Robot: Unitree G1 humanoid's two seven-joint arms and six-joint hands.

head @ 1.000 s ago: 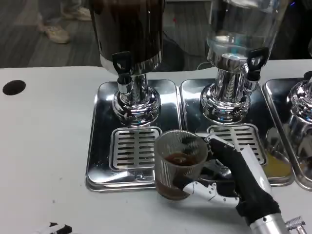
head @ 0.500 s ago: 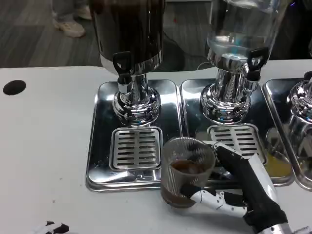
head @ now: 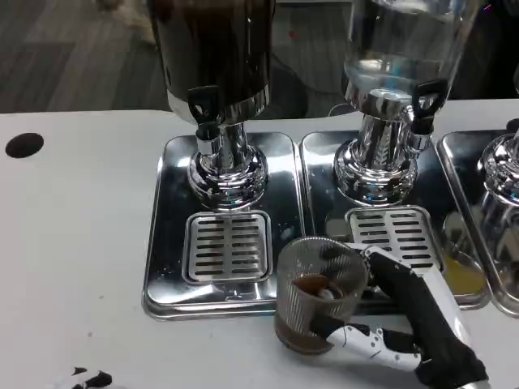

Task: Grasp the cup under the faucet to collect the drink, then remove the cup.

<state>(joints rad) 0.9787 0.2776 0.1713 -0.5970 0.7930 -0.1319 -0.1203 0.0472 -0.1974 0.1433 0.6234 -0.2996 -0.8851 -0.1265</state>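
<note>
A clear ribbed plastic cup (head: 318,293) with dark drink in its bottom stands at the front edge of the drip trays, to the right of and in front of the left grille. My right hand (head: 409,324) grips it from the right, thumb across its lower front and fingers behind it. The dark drink dispenser's faucet (head: 204,113) is at the back left, above the slotted grille (head: 227,245), with nothing beneath it. Fingertips of my left hand (head: 85,378) peek in at the bottom left edge, too little to tell their state.
Three chrome drip trays sit side by side: left tray (head: 166,243), middle tray (head: 324,174), right tray (head: 466,162). A clear-liquid dispenser (head: 389,89) stands on the middle one. A black hole (head: 23,144) marks the table at far left. Bare white tabletop lies left and front.
My right hand has drawn the cup toward me and slightly right, from over the left tray's front corner down to the table edge of the trays. The left hand barely shifted.
</note>
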